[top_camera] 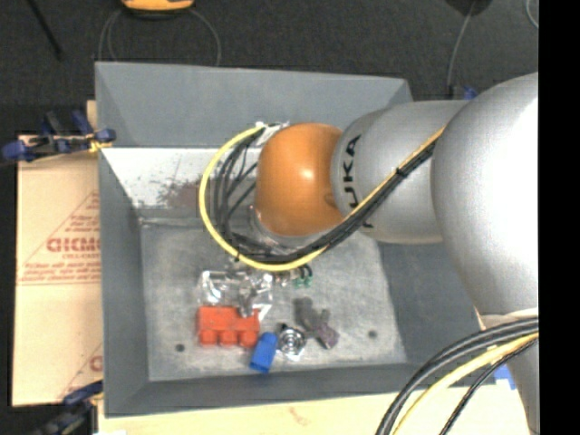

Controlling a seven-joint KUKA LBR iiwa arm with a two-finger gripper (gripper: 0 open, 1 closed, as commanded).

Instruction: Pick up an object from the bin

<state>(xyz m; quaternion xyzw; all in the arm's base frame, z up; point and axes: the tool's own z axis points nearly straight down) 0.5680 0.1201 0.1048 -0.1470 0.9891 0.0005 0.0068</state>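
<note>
**Bin contents, one arm reaching in from the right**

1. Grey metal bin (122,270): sloped walls, flat speckled floor; the loose things lie together at the front-middle of the floor.
2. Arm (426,179): silver, crossing above the bin's right half, with an orange cover (294,179) at the wrist and a loop of yellow and black cables (214,216) hanging on its left side.
3. Gripper (237,290): shiny metal, low over the floor below the orange cover (whether it is released or clenched cannot be told).
4. Red studded block (227,326): flat on the floor, directly at the gripper's front edge and partly overlapped by it; whether they touch cannot be told.
5. Blue piece (264,352): small, tilted, just beside the block's right front corner.
6. Silver round item (290,341): just right of the blue piece.
7. Dark grey piece (314,324): irregular, right of the silver item.
8. Green item (304,281): small, largely hidden under the cables.
</note>
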